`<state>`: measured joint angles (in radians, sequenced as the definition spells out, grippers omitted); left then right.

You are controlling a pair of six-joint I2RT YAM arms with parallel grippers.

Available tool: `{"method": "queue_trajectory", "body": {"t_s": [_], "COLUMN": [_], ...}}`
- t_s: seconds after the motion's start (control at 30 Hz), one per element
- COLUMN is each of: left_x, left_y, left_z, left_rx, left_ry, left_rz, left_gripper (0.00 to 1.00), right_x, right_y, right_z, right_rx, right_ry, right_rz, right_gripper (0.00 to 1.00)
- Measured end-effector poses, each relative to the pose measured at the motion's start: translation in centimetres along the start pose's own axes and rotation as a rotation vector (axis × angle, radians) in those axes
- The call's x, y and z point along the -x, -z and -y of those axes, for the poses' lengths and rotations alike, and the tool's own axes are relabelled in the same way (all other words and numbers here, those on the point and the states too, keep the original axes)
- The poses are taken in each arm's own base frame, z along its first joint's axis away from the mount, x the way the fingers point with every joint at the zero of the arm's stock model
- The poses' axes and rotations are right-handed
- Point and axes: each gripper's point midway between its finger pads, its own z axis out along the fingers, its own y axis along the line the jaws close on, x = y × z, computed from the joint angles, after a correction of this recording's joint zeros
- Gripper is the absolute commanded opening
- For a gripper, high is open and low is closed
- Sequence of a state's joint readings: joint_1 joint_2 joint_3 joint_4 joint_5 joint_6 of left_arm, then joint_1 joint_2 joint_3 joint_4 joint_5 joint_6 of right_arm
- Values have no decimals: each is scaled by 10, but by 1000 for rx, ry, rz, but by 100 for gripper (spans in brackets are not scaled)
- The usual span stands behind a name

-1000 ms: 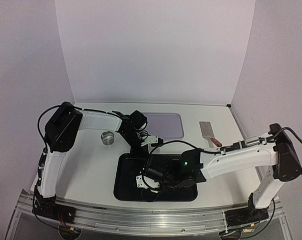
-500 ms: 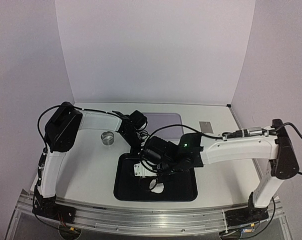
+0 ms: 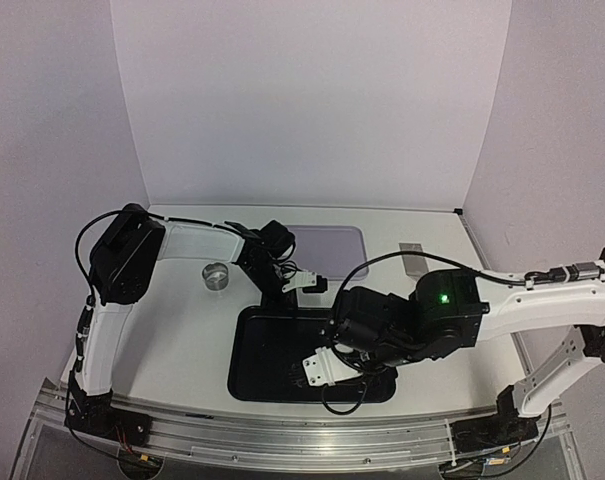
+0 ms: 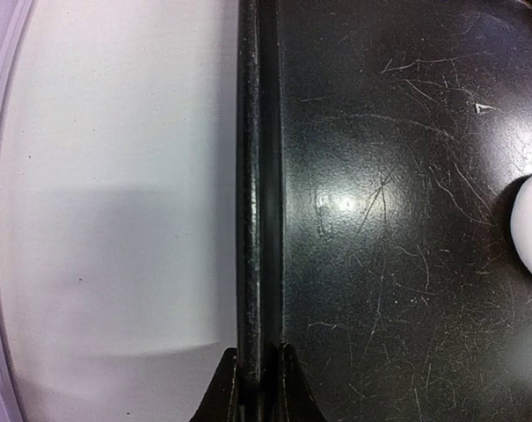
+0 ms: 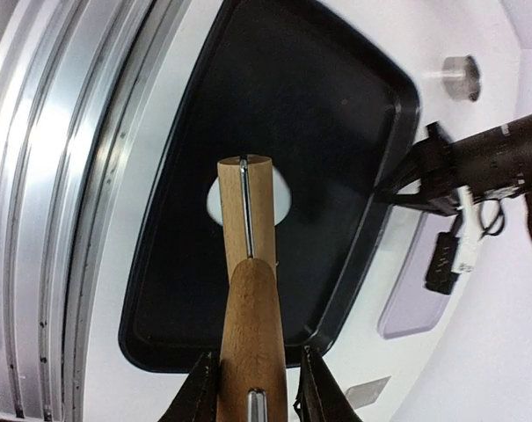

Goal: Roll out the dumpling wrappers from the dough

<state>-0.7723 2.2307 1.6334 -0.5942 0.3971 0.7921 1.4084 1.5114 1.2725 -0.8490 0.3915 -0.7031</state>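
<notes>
Here, the left jaws are pressed onto the far rim of the black tray (image 4: 252,176), apparently to steady it on the counter (image 4: 116,220) during rolling. The dough (image 5: 281,195), a small white lump, lies on the tray floor. Rightward, the right jaws pinch the wooden rolling pin (image 5: 248,264) by its handle, its barrel over the dough, likely poised to flatten it; whether they touch, I cannot tell.

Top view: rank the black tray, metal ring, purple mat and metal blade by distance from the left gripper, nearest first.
1. Black tray: the left gripper is clamped on its far rim.
2. Purple mat: just behind the gripper, to the right.
3. Metal ring: off to the left.
4. Metal blade: far right, past the mat.
</notes>
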Motion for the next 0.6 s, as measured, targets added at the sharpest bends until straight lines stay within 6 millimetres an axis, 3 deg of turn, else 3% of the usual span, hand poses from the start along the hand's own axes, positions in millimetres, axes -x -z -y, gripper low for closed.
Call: {"method": "queue_trajectory", "body": {"t_s": [0.13, 0.23, 0.6], "left_x": [0, 0, 0], "left_y": [0, 0, 1], "left_z": [-1, -1, -1], "left_rx": [3, 4, 5], "left_ry": [0, -1, -1], "left_rz": [-1, -2, -2], "left_gripper": [0, 0, 0], "right_x": [-23, -28, -13], "right_y": [-21, -34, -52], "right_z": [-27, -36, -23], "right_rx": [89, 132, 99], "right_ry": [31, 23, -37], "right_rz": [-100, -140, -111], "right_gripper": [0, 0, 0]}}
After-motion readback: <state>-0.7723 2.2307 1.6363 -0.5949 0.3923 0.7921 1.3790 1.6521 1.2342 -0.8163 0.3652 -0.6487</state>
